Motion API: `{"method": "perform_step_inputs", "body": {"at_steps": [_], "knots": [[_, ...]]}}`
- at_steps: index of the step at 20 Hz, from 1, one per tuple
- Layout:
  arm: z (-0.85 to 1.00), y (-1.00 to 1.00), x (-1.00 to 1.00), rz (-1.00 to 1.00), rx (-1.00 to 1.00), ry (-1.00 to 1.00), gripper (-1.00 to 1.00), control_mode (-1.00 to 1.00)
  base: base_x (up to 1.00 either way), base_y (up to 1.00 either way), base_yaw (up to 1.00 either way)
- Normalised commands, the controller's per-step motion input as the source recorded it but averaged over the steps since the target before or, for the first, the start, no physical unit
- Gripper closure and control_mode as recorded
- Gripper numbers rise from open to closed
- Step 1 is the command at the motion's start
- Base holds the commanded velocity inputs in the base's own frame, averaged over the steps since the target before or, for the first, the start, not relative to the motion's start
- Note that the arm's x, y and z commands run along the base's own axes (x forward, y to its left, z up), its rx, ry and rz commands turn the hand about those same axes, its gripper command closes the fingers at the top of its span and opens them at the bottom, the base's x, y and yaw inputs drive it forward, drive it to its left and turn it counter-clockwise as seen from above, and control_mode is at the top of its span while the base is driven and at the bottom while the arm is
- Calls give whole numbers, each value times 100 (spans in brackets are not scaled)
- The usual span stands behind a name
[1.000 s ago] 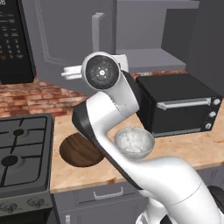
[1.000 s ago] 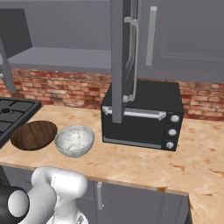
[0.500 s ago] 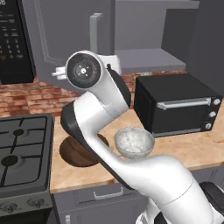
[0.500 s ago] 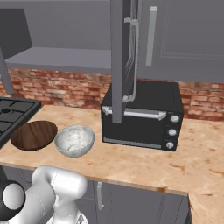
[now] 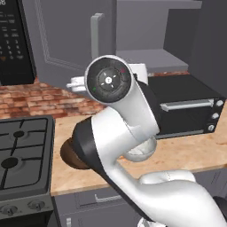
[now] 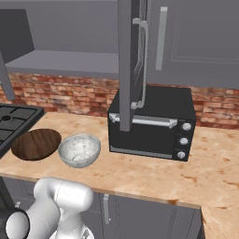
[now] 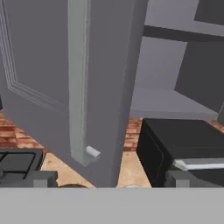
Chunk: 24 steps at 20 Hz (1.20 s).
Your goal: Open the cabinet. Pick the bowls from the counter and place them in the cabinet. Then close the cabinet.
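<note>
The cabinet's left door [image 7: 48, 83] stands swung open, its silver bar handle [image 7: 78, 87] just ahead of my gripper [image 7: 111, 181]. The gripper is open, fingertips [image 7: 41, 179] wide apart with nothing between them. Past the door lies the bare cabinet shelf [image 7: 170, 96] [image 6: 65, 63]. From the right base view the right door is edge-on and open too. On the tan counter [image 6: 154, 172] the brown wooden bowl [image 6: 36, 144] [image 5: 68, 155] and the white speckled bowl [image 6: 79, 149] sit side by side, both partly behind my arm in the left base view.
A black toaster oven [image 6: 154, 123] [image 5: 186, 106] stands on the counter right of the bowls, under the open right door. A black gas stove [image 5: 22, 155] lies to the left, with a black microwave [image 5: 13, 44] above it. A brick wall [image 6: 56, 93] backs the counter.
The jaws have gone from nearly shut to wide open. My wrist swung left, then back right and nearer the camera. Door and bowls have not moved.
</note>
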Motion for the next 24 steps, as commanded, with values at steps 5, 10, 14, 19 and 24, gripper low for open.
{"method": "perform_step_inputs", "body": {"at_steps": [5, 10, 14, 19, 24], "knots": [[0, -81, -35, 0, 5, 0, -100, -100, 0, 0, 0], [-7, -99, 0, 1, 28, 0, -100, -100, 0, 0, 0], [-27, -72, 4, 4, 43, -4, -100, -100, 0, 0, 0], [-24, -20, 38, 13, 37, -15, -100, -100, 0, 0, 0], [-2, -3, 65, 21, 30, -1, -100, -100, 0, 0, 0]]}}
